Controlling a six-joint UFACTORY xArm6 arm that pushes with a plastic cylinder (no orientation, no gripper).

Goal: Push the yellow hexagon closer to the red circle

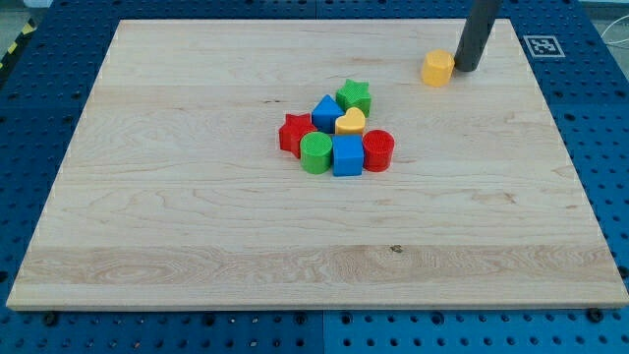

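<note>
The yellow hexagon [437, 68] lies alone near the view's top right of the wooden board [197, 216]. My tip [465, 68] rests on the board just to the hexagon's right, touching or nearly touching it. The red circle [378, 149] stands at the right end of a cluster in the board's middle, below and to the left of the hexagon.
The cluster also holds a green star [354, 95], a blue triangular block [326, 111], a yellow heart [350, 122], a red star [294, 132], a green circle [315, 153] and a blue cube [347, 155]. A printed marker [542, 45] sits at the board's top right corner.
</note>
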